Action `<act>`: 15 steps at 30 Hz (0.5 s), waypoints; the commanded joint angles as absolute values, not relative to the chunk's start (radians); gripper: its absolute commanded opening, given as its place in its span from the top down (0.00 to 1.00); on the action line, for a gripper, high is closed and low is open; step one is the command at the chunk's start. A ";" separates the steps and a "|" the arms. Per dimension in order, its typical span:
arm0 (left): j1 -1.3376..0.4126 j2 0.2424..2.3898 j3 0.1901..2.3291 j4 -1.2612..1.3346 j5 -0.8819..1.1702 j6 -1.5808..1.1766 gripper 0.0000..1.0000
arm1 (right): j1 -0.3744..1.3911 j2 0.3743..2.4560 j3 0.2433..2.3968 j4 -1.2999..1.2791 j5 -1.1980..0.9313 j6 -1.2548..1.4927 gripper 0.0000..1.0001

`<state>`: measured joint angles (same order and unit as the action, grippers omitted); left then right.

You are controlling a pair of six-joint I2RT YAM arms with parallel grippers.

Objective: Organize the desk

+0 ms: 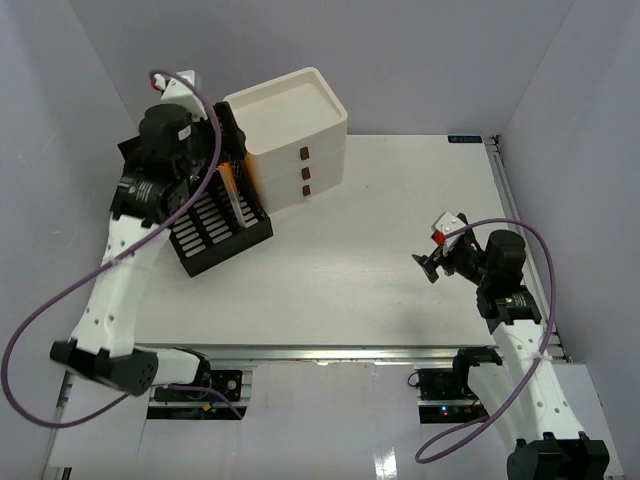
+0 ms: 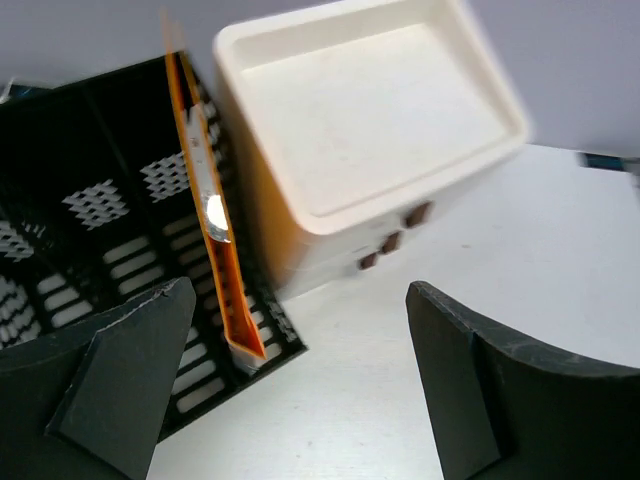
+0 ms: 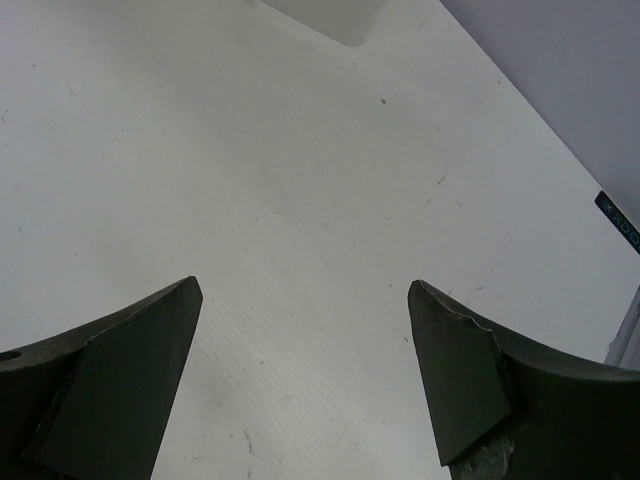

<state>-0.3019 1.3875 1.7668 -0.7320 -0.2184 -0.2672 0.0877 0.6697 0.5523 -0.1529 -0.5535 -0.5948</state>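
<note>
The desk point(image 1: 390, 230) is a white tabletop. At its back left a black slotted rack point(image 1: 215, 235) stands against a white three-drawer box point(image 1: 290, 130). A thin orange folder point(image 2: 205, 200) stands on edge in the rack point(image 2: 90, 200), right beside the box point(image 2: 370, 110). My left gripper point(image 2: 300, 300) hovers above the rack's near corner, open, with nothing between its fingers. My right gripper point(image 1: 432, 262) hangs over the right side of the desk, open and empty; in the right wrist view the gripper point(image 3: 305, 290) has only bare desk point(image 3: 300, 150) under it.
White walls close in the desk on the left, back and right. A metal rail point(image 1: 350, 352) runs along the front edge. Purple cables point(image 1: 60, 300) loop off both arms.
</note>
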 commanded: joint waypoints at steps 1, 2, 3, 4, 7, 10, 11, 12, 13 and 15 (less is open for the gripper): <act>-0.298 1.105 1.533 -0.464 0.133 -0.216 0.02 | 0.021 0.689 0.551 -0.114 -0.583 -0.528 0.10; -0.298 1.062 1.468 -0.419 0.209 -0.221 0.02 | -0.001 0.695 0.554 -0.114 -0.588 -0.512 0.10; -0.299 1.028 1.406 -0.379 0.285 -0.236 0.02 | -0.032 0.702 0.559 -0.115 -0.591 -0.494 0.10; -0.299 1.000 1.343 -0.338 0.367 -0.254 0.02 | -0.061 0.710 0.563 -0.115 -0.596 -0.479 0.10; -0.299 0.978 1.185 -0.239 0.565 -0.320 0.02 | -0.116 0.723 0.573 -0.119 -0.642 -0.455 0.10; -0.299 0.973 1.042 -0.098 0.694 -0.365 0.02 | -0.168 0.726 0.577 -0.121 -0.665 -0.430 0.10; -0.299 0.972 0.998 -0.062 0.719 -0.368 0.02 | -0.180 0.725 0.574 -0.121 -0.660 -0.421 0.10; -0.298 0.972 0.973 -0.043 0.740 -0.366 0.02 | -0.187 0.724 0.570 -0.120 -0.646 -0.410 0.10; -0.298 0.971 0.945 -0.024 0.759 -0.362 0.02 | -0.194 0.722 0.565 -0.119 -0.630 -0.394 0.10; -0.299 0.971 0.900 -0.008 0.778 -0.334 0.02 | -0.204 0.716 0.554 -0.115 -0.585 -0.364 0.10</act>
